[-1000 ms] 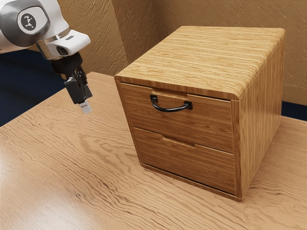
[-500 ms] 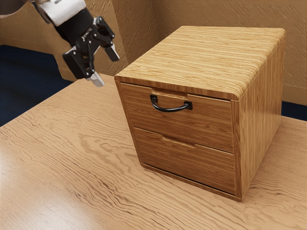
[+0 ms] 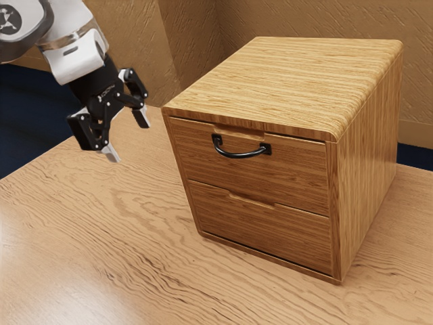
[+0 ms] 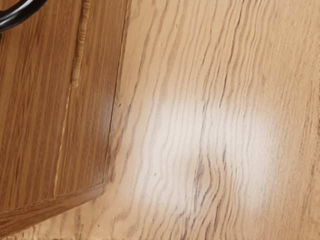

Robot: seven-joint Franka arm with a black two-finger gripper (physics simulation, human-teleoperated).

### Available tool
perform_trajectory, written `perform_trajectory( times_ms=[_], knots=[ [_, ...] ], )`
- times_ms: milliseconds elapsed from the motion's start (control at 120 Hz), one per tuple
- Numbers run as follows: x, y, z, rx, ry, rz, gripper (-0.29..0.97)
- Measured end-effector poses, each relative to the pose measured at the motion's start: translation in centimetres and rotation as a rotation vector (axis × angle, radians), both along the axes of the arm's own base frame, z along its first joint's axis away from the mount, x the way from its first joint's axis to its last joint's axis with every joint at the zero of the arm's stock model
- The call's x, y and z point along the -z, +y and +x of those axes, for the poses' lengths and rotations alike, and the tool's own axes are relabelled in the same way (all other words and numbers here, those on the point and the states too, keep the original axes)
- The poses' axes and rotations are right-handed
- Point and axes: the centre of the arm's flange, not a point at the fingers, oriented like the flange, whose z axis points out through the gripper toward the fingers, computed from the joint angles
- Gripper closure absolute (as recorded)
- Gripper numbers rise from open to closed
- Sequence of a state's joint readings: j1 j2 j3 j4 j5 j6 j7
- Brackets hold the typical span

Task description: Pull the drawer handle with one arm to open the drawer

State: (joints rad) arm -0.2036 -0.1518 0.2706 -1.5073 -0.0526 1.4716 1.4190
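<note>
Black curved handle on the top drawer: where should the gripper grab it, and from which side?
Probably the middle of the black curved handle, where the bar bows clear of the upper wooden drawer front. Come straight at that front with the black two-finger gripper open above and below the level bar.

Gaping tool point(image 3: 127, 139) well apart from handle point(image 3: 240, 152)

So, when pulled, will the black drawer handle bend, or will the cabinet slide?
The black drawer handle looks like a rigid bar fixed at both ends, so it probably will not bend. The wooden cabinet sits broad and flat, so tipping seems unlikely; on the glossy table it might slide slightly.
</note>
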Motion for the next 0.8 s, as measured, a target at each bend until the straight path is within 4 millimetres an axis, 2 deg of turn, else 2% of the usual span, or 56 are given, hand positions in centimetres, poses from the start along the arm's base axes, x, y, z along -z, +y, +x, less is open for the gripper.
perform_trajectory(
  times_ms=[225, 317, 508, 800],
  knots=[
    [0.6, -5.4, 0.4, 0.024, -0.013, 0.040, 0.00],
    [1.2, -6.1, -0.6, 0.018, -0.038, 0.043, 0.00],
    [-0.2, -9.3, -1.2, 0.040, -0.129, 0.054, 0.00],
    [1.5, -11.9, 0.8, 0.020, -0.174, 0.060, 0.00]
  ],
)
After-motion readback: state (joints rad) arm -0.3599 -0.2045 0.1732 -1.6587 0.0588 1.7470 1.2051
